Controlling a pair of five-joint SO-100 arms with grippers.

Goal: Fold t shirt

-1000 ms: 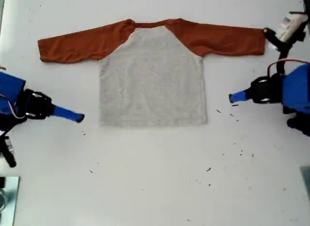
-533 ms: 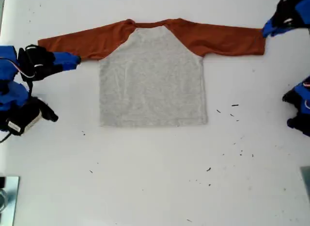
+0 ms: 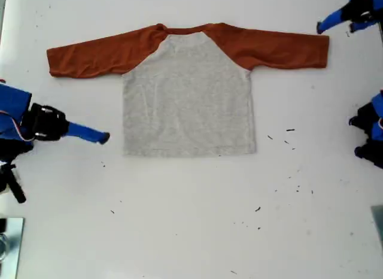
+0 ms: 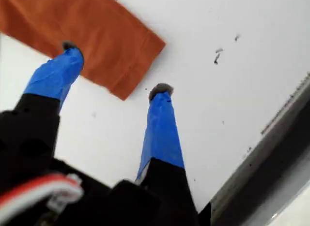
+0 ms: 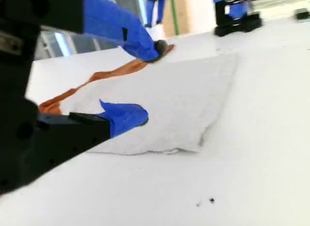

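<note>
The t shirt lies flat on the white table, grey body toward the front, rust-orange sleeves spread to both sides; no dark print shows. My first gripper hovers open at the cuff of the sleeve on the exterior view's right; in the first wrist view that cuff sits between and beyond the blue fingers of my first gripper, nothing held. My second gripper is open just off the hem corner on the exterior view's left. Its wrist view shows the grey body past my second gripper.
Dark specks dot the table toward the exterior view's right. An arm's base stands at that view's right edge and a metal piece at its lower left corner. The table's edge runs close by in the first wrist view.
My second gripper went up to the sleeve at the exterior view's left and came back down beside the hem. My first gripper rose from mid-table to the far cuff and stays there.
</note>
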